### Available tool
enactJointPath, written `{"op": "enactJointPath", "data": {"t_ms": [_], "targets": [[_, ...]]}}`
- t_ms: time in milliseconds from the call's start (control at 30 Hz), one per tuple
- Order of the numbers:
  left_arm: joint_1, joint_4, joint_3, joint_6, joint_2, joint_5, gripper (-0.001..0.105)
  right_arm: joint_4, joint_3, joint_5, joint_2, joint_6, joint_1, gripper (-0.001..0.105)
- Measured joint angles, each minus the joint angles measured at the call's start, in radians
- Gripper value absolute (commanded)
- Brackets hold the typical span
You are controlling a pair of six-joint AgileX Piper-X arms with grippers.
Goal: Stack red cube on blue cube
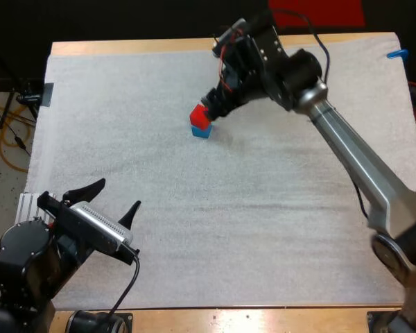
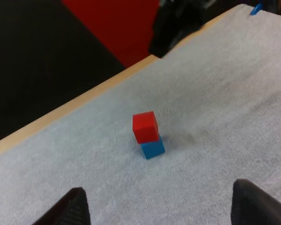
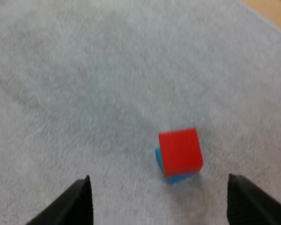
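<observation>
The red cube sits on top of the blue cube at the far middle of the white mat. The stack also shows as red cube on blue cube, and red cube over blue cube. My right gripper moves well above and to the right of the stack, fingers apart and clear of the cubes. My left gripper stands open near the front left, far from the stack, with nothing between its fingers.
The wooden table edge runs along the far side of the mat. The right arm stretches diagonally across the mat's right half.
</observation>
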Motion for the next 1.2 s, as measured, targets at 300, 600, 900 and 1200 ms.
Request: {"op": "enactJointPath", "data": {"t_ms": [300,600,900,1200], "targets": [[0.0,-0.048,0.0,-0.061,0.043,0.003,0.063,-0.188,0.472,0.078,-0.362,0.06,-0.06,0.059],[0.0,-0.205,0.0,-0.063,0.25,0.005,0.063,-0.193,0.707,0.079,-0.648,0.065,-0.317,0.059],[0.093,-0.3,0.0,-0.113,0.387,0.005,0.063,-0.189,0.834,0.007,-0.889,0.065,-0.649,0.059],[0.214,-0.223,0.004,-0.123,0.221,0.0,0.063,-0.16,0.965,-0.011,-1.11,0.068,-0.69,0.059]]}}
